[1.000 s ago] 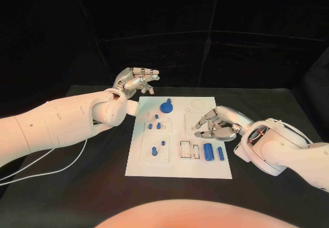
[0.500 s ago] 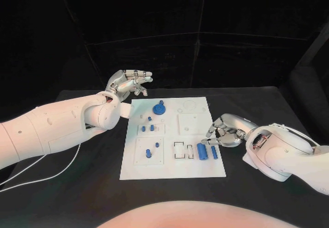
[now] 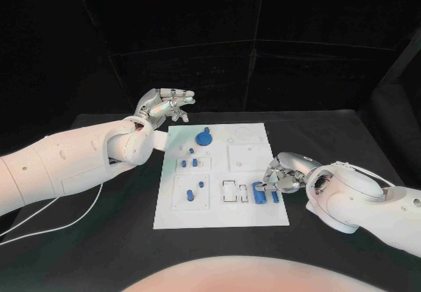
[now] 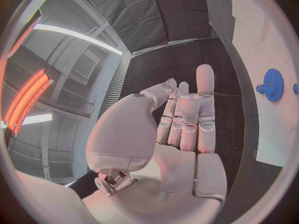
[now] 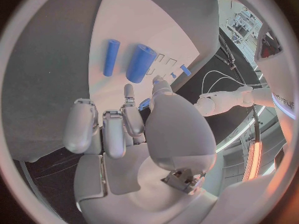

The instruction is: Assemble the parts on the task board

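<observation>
Head view had the white board [image 3: 219, 213] mid-tabletop with a few blue pegs [image 3: 188, 163] and a gear [image 3: 204, 138] seated, two cylinders [image 3: 260, 193] loose by the right robot hand [image 3: 282, 176], fingers apart, left robot hand [image 3: 165, 104] empty too, so roughly halfway I'd guess.

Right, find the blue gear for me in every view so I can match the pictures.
Head view: the blue gear stands at the task board's far end, on the left arm's side, just in front of the left hand.
Left wrist view: the gear sits on the white board, to the right of the hand's fingers.
Right wrist view: I cannot make out the gear.
Shared landmark: the white task board.
</observation>
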You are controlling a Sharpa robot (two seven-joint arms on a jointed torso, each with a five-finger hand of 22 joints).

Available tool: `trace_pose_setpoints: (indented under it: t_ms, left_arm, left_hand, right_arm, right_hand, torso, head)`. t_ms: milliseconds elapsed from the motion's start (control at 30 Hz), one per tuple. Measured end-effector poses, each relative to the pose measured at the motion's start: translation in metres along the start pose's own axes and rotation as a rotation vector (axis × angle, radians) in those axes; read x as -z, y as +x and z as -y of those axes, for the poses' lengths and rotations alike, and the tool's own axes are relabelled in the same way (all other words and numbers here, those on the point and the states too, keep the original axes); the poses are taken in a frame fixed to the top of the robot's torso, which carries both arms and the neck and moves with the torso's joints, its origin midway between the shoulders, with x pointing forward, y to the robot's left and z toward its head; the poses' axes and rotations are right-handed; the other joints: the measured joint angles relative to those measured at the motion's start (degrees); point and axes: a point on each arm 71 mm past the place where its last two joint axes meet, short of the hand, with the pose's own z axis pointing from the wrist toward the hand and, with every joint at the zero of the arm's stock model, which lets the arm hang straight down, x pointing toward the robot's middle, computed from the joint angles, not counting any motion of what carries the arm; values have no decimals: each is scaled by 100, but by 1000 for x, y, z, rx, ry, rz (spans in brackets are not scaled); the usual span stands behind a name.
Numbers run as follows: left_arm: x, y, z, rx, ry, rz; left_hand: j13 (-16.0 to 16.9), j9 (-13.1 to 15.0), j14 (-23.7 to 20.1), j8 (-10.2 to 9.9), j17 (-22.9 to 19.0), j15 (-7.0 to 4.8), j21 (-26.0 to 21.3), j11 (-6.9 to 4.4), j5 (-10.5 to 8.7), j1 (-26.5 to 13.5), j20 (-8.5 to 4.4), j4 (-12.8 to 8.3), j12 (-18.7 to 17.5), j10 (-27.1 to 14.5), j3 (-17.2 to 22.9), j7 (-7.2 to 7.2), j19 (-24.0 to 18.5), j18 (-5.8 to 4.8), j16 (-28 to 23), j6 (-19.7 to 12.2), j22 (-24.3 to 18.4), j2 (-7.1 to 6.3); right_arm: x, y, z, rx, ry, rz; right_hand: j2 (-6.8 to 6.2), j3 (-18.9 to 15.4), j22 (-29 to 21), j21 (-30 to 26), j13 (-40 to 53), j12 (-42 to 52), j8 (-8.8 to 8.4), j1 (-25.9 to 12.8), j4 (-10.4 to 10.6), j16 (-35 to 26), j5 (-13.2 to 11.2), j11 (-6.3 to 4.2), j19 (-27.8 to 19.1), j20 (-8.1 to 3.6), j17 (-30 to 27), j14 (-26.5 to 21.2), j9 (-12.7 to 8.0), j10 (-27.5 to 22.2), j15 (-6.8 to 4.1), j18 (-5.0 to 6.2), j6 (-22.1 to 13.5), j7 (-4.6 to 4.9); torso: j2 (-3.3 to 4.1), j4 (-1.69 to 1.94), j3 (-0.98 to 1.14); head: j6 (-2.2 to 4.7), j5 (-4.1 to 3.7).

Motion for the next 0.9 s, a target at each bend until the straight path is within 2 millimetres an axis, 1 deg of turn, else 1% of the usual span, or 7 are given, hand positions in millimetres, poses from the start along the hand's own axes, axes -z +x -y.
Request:
trace_pose_setpoints:
  t_ms: [133,267,333,433,700,800,900]
  left_arm:
    - [0,0,0,0,0,0]
    - [0,0,0,1,-1,-2]
    - [0,0,0,1,-1,-3]
    - [0,0,0,2,-2,-4]
    - [0,0,-1,3,-3,-7]
    - [0,0,-1,4,-4,-8]
    - [0,0,-1,4,-4,-8]
  left_hand:
    - [0,0,0,0,0,0,0,0,0,0,0,0,0,0,0,0,0,-1,0,0,0,0]
    - [0,0,0,0,0,0,0,0,0,0,0,0,0,0,0,0,0,0,0,0,0,0]
    - [0,0,0,0,0,0,0,0,0,0,0,0,0,0,0,0,0,0,0,0,0,0]
    - [0,0,0,0,0,0,0,0,0,0,0,0,0,0,0,0,0,0,0,0,1,0]
    - [0,0,0,0,0,0,0,0,0,0,0,0,0,0,0,0,0,0,0,0,1,0]
    - [0,0,0,0,0,0,0,0,0,0,0,0,0,0,0,0,0,0,0,0,1,0]
    - [0,0,0,0,0,0,0,0,0,0,0,0,0,0,0,0,0,0,0,0,1,0]
  right_arm:
    - [-2,4,0,24,14,-16]
    - [-3,10,-1,47,20,-33]
    - [-3,12,-1,57,21,-40]
    - [-4,15,-1,71,24,-48]
    - [-7,23,-5,88,20,-68]
    - [-9,24,-6,90,19,-67]
    - [-10,24,-7,90,19,-65]
  right_hand:
    - [5,-23,9,22,5,0,34,-5,17,0,0,0,0,0,0,0,24,0,0,0,0,0]
    - [54,-41,19,22,11,0,48,-54,10,0,0,0,0,0,0,0,43,0,0,0,-16,-16]
    - [54,-66,19,22,11,0,81,-54,9,0,0,0,0,0,-1,0,50,0,0,1,-16,-16]
    - [54,-72,15,22,-5,0,81,-54,10,0,0,21,0,0,-1,0,52,-22,0,0,-16,-16]
    - [54,-72,13,22,-12,-1,90,-55,10,0,0,22,-1,0,-1,0,79,-22,0,1,-16,-16]
    - [146,-73,30,22,-9,-9,141,-27,10,21,0,22,-1,0,-1,0,107,-22,0,1,-33,-34]
    - [217,-70,49,30,9,-24,183,44,8,21,106,21,-1,0,-2,0,132,-22,1,1,-44,-45]
  torso:
    - [2,0,0]
    - [3,0,1]
    - [3,0,2]
    - [3,0,2]
    - [3,-1,2]
    - [3,-2,1]
    - [3,-3,1]
  head:
    - [-9,-1]
    - [-31,11]
    - [-39,14]
    - [-45,19]
    - [-46,33]
    - [-48,36]
    - [-48,37]
